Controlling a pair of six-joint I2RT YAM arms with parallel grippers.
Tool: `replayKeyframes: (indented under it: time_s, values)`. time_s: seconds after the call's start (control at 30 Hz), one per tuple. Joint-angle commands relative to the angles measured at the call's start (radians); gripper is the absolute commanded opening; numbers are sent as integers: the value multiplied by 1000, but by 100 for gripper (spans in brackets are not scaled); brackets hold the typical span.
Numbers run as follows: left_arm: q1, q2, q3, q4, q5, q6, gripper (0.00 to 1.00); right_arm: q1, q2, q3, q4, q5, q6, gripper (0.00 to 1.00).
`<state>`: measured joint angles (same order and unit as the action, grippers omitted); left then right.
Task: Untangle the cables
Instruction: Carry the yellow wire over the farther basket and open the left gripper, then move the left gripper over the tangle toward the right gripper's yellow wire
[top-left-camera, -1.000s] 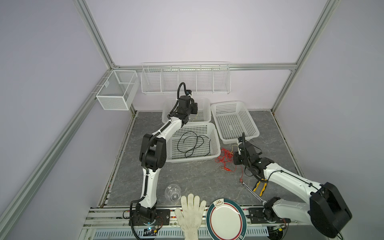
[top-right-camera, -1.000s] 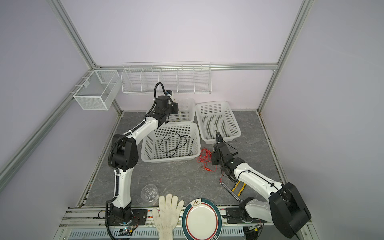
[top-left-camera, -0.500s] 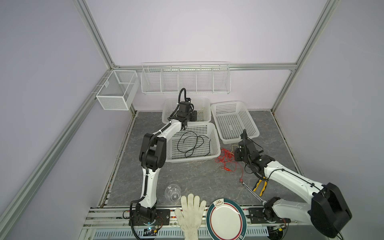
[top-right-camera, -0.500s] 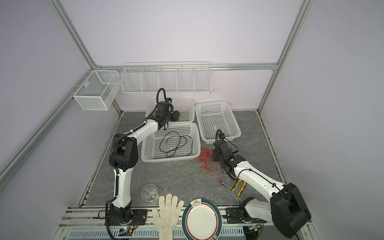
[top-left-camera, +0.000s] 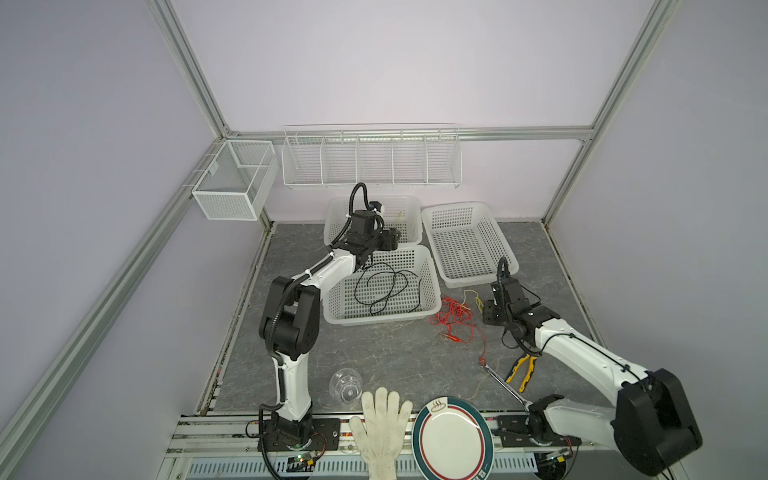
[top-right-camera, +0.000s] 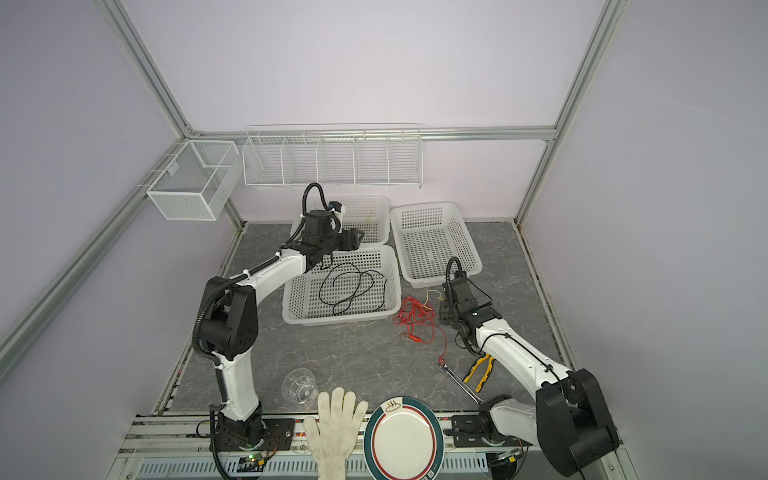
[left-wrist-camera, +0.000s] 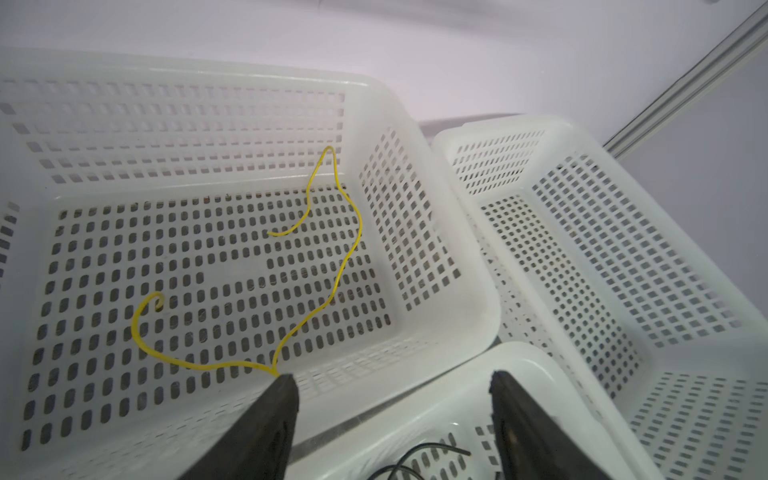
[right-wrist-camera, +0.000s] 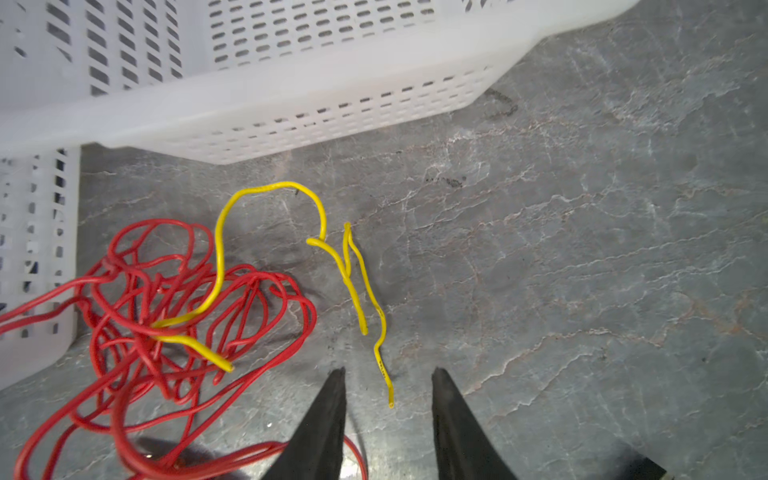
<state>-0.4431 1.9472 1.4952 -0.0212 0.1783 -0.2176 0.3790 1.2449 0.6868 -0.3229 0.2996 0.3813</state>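
I am hovering the left gripper (left-wrist-camera: 391, 376), open, over the basket's (left-wrist-camera: 166, 137) yellow wire (left-wrist-camera: 335, 289); right gripper (right-wrist-camera: 389, 370), open, over the table by the yellow wire's end.

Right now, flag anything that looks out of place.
A yellow wire loops through the red tangle on the table, not yet separated; a second yellow piece lies loose beside it.

Tangled red cable (right-wrist-camera: 114, 266) and yellow cable (right-wrist-camera: 270, 186) on the tabletop (top-left-camera: 374, 361); black cable (top-left-camera: 388, 291) looped in a basket (top-left-camera: 435, 291).
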Motion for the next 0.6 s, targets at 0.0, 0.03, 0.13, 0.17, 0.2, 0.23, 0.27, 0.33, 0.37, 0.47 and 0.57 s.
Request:
replayKeyframes:
  time_s: [0.0, 0.03, 0.13, 0.17, 0.2, 0.23, 0.27, 0.33, 0.37, 0.47, 0.57]
  values:
    - [-38, -70, -60, 63, 50, -13, 73, -25, 51, -18, 74, -79, -4, 40]
    - [-50, -91, -83, 67, 51, -10, 73, -27, 72, -10, 91, -94, -11, 44]
    - [-86, -148, -147, 76, 48, 4, 73, -32, 144, 20, 128, -102, -30, 45]
    - [-96, -165, -170, 82, 47, 7, 73, -33, 166, 28, 136, -103, -35, 45]
    - [-106, -185, -196, 92, 46, 6, 73, -35, 195, 41, 144, -105, -39, 45]
    - [-115, -203, -221, 104, 48, 1, 73, -38, 223, 54, 149, -105, -42, 45]
    - [-120, -217, -243, 116, 49, -5, 73, -39, 245, 63, 151, -106, -41, 45]
    - [-129, -251, -292, 142, 55, -26, 74, -40, 283, 76, 159, -101, -38, 38]
    - [-131, -262, -309, 153, 57, -37, 74, -41, 291, 76, 164, -101, -34, 35]
    - [-132, -297, -357, 176, 71, -58, 74, -42, 290, 69, 166, -107, -30, 20]
    - [-138, -324, -388, 187, 89, -55, 74, -40, 260, 65, 133, -96, -36, 8]
